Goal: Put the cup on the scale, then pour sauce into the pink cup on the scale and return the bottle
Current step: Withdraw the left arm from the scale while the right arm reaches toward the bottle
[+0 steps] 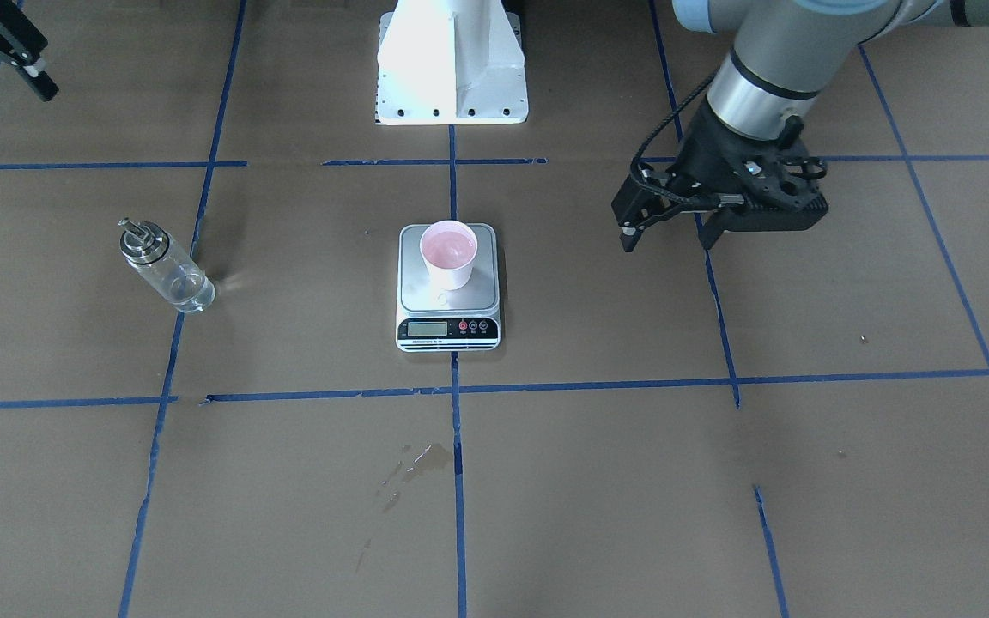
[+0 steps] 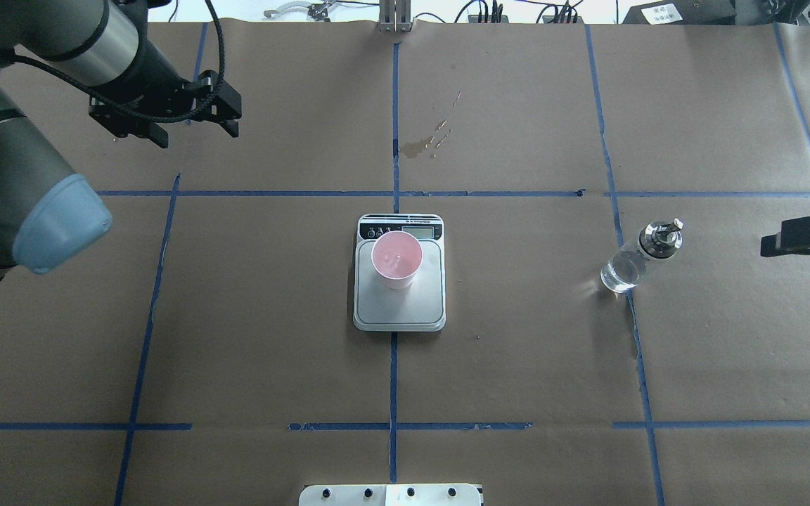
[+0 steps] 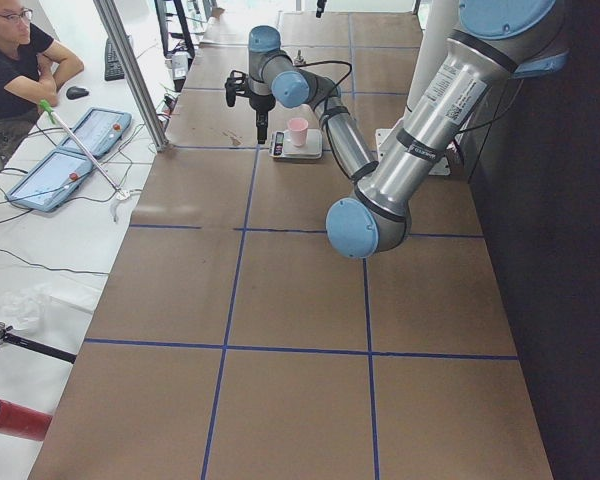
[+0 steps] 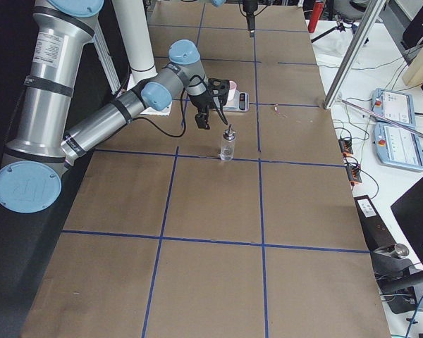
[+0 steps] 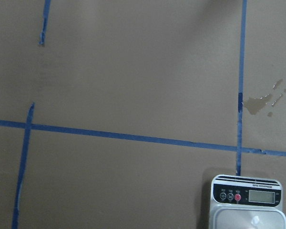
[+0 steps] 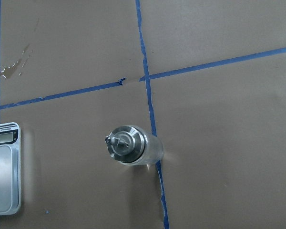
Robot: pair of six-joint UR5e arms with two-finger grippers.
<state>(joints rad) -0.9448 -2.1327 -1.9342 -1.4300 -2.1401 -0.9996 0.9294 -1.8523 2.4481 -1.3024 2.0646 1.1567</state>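
Note:
The cup (image 1: 449,254), white outside and pink inside, stands upright on the grey platform of the scale (image 1: 448,330) at the table's middle; both also show in the overhead view, cup (image 2: 396,261) and scale (image 2: 399,313). The glass bottle (image 2: 640,256) with its silver cap stands upright on the table to the robot's right, with clear sauce (image 2: 619,275) in its lower part. My right gripper (image 2: 802,239) hangs open and empty beside the bottle, apart from it. The right wrist view looks down on the bottle (image 6: 132,144). My left gripper (image 1: 668,236) is open and empty, raised, well away from the scale.
Wet stains (image 1: 413,462) mark the brown paper on the far side of the scale. The robot's white base (image 1: 452,69) stands on the near side. Blue tape lines cross the table. An operator (image 3: 10,60) sits beyond the far edge.

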